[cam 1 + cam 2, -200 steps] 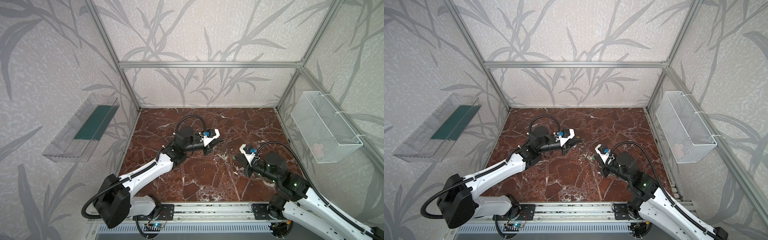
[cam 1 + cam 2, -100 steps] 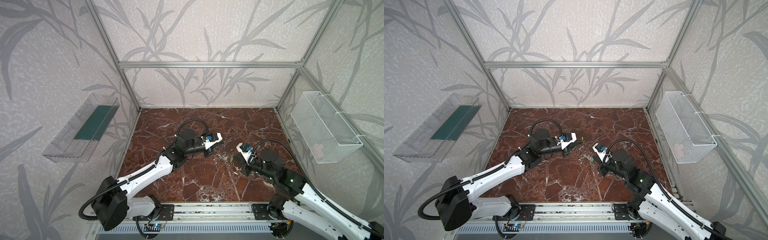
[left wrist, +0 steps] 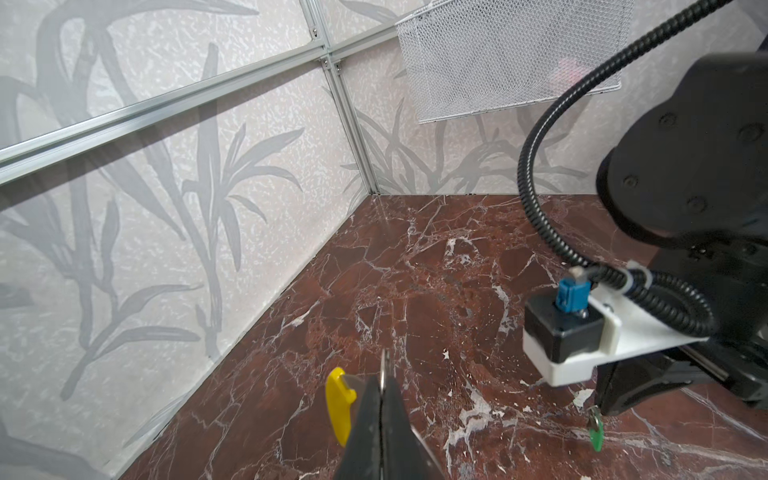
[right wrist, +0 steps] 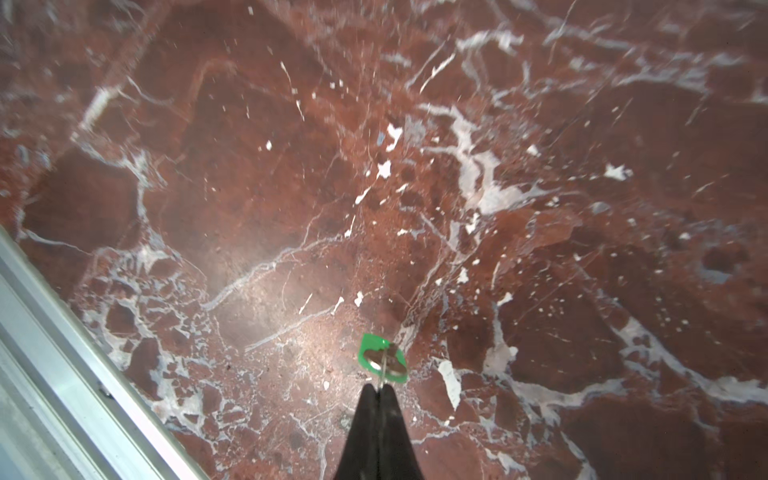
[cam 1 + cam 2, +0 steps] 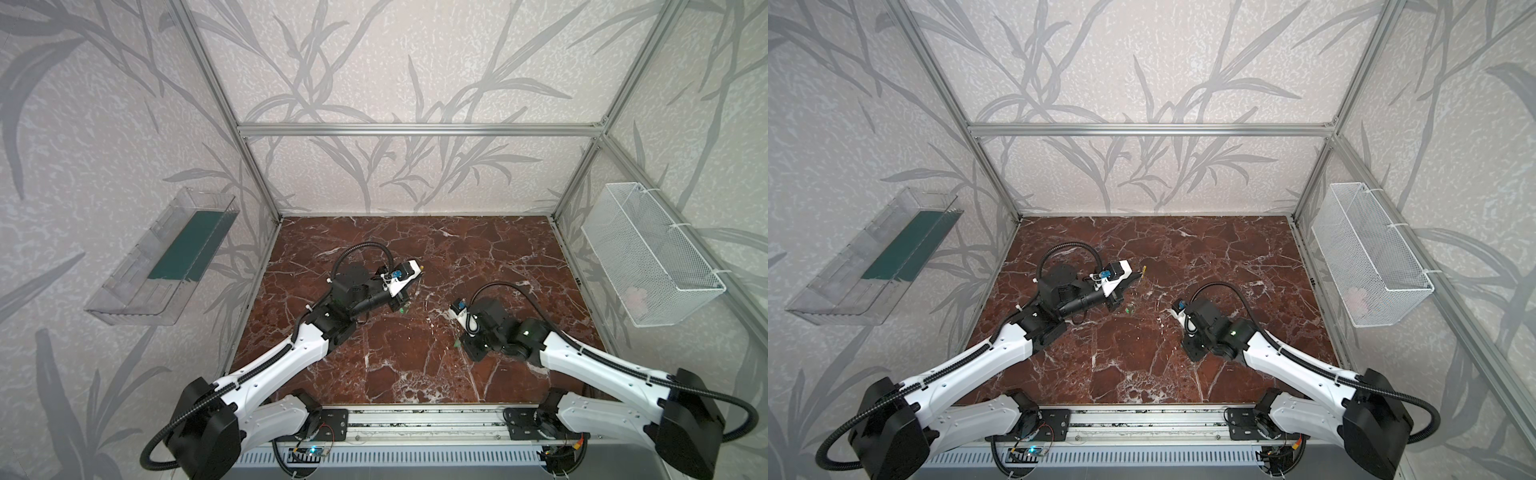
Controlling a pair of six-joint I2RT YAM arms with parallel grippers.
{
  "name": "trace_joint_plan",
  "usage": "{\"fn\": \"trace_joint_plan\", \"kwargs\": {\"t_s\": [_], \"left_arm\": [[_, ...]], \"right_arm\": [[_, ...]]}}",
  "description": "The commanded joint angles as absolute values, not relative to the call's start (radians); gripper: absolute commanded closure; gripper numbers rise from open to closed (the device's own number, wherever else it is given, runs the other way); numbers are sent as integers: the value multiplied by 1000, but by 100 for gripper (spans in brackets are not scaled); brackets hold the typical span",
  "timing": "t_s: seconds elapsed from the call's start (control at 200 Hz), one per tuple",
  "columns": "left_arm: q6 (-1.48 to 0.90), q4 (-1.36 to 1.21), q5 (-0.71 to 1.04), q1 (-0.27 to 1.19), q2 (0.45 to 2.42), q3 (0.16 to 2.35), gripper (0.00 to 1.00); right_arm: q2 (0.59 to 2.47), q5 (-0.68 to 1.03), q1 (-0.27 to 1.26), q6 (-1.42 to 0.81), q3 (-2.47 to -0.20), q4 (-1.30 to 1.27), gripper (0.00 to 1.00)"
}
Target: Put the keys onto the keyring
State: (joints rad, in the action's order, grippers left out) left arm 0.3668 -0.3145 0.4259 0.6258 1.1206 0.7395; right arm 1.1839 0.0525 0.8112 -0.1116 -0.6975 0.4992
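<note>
right claw (image 4: 378,388) pinches a green-tagged key (image 4: 380,360) hanging lengthwise down; left claw (image 3: 382,392) clamps the keyring (image 3: 340,407) edge-on.

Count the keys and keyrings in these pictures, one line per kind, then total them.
keys: 3, two with green tags, one with a yellow head
keyring: 1
Total: 4
</note>
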Motion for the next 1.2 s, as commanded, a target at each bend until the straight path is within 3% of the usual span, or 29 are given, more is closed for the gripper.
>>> {"fn": "trace_joint_plan", "kwargs": {"t_s": [0.0,0.375,0.555,0.785,0.985,1.195], "left_arm": [[374,-349,402,614,1080,726,100],[387,-331,401,598,1033,704,100],[396,-319,400,590,1022,701,100],[397,-321,403,573,1021,704,100],[396,-330,419,558,1031,709,100],[390,-343,437,550,1049,712,100]], "right_arm": [[1292,61,851,-100,-790,572,100],[1579,55,888,-55,-904,478,100],[1630,55,894,-39,-906,400,100],[1579,-2,890,-48,-879,359,79],[1510,-5,882,-109,-829,319,70],[1486,31,869,-186,-798,289,69]]}}
